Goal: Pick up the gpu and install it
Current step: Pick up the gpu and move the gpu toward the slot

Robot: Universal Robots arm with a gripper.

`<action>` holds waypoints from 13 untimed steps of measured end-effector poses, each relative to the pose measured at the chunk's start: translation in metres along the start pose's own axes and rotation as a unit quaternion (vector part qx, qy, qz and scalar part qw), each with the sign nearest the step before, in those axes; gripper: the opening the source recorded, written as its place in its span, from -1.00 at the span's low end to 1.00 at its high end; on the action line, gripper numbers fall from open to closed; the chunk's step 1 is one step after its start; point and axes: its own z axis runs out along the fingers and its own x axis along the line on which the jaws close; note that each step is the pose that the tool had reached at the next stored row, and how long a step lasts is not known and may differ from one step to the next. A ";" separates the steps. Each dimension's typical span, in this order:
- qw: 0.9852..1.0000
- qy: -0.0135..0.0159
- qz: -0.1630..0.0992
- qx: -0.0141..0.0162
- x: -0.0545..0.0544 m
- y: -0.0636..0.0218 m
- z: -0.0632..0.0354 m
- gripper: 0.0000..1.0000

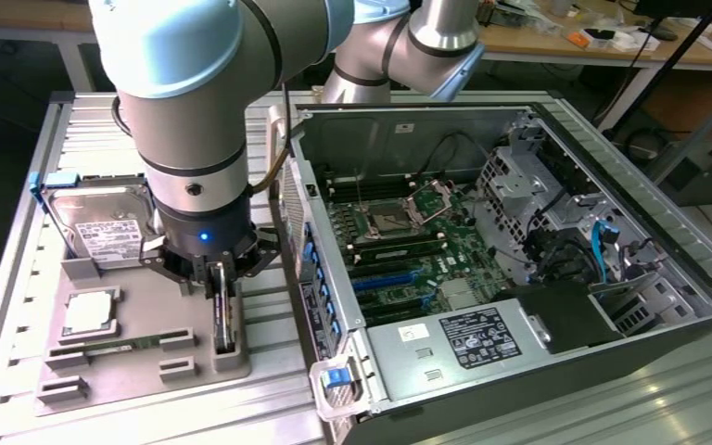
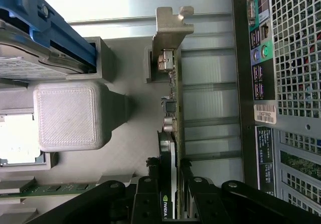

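Observation:
The gpu (image 1: 223,324) stands on edge in a slot of the grey fixture block (image 1: 146,366), on the exterior view's left beside the open computer case (image 1: 653,222). My gripper (image 1: 220,278) has come down over its upper edge. In the wrist view the gpu (image 2: 173,128) appears edge-on, a thin green board with a black cooler, its silver bracket (image 2: 170,28) at the far end. The gripper (image 2: 169,164) has one black finger (image 2: 150,169) pressed against each face of the card, shut on it. The card still rests in the fixture.
A silver hard drive (image 1: 103,227) in a blue-edged holder and a square CPU chip (image 1: 90,313) share the fixture, along with a memory stick (image 1: 121,345). The case wall (image 2: 271,83) stands close beside the card. The motherboard (image 1: 406,250) lies exposed inside the case.

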 end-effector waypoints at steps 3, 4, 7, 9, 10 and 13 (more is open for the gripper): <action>1.000 0.000 0.000 0.000 0.000 0.0000 0.0000 -0.47; 1.000 0.000 0.000 0.000 0.000 0.0000 0.0000 -0.47; 1.000 0.000 0.000 0.000 0.000 0.0000 0.0000 -0.47; 1.000 0.000 0.000 0.000 0.000 0.0000 0.0000 -0.47; 1.000 0.000 0.000 0.000 0.000 0.0000 0.0000 -0.47; 1.000 0.000 0.000 0.000 0.000 0.0000 0.0000 -0.47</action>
